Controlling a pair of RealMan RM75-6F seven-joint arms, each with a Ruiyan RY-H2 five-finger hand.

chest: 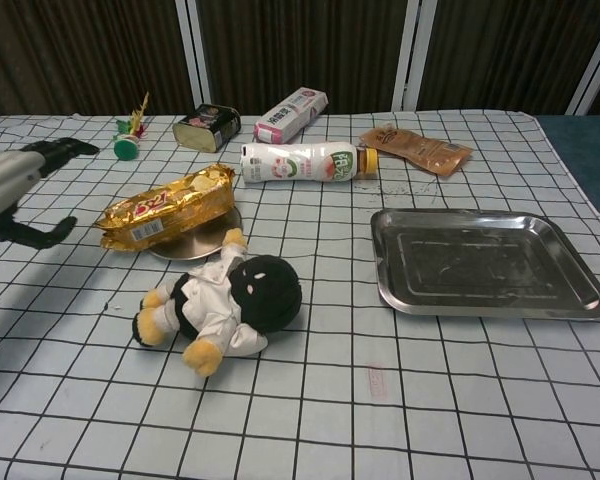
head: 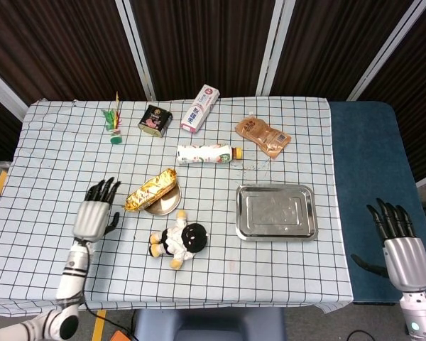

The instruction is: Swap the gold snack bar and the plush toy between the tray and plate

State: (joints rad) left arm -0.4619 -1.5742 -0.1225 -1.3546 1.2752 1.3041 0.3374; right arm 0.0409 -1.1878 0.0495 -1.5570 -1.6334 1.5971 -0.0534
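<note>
The gold snack bar (head: 150,190) (chest: 167,206) lies across the small round plate (head: 166,206) (chest: 202,244), its left end overhanging the rim. A black-headed plush toy (head: 178,239) (chest: 223,304) in white clothes lies on the cloth just in front of the plate. The steel tray (head: 276,212) (chest: 485,262) sits to the right with nothing in it. My left hand (head: 94,215) (chest: 15,190) hovers left of the plate, fingers spread and holding nothing. My right hand (head: 398,238) is off the table at the far right, open, fingers up.
Along the back lie a milk bottle (head: 207,153) (chest: 301,161) on its side, a brown pouch (head: 262,136) (chest: 414,149), a white-and-pink box (head: 200,108) (chest: 291,114), a dark tin (head: 153,118) (chest: 206,128) and a green shuttlecock (head: 114,122) (chest: 130,133). A dark blue surface (head: 369,192) borders the table's right side.
</note>
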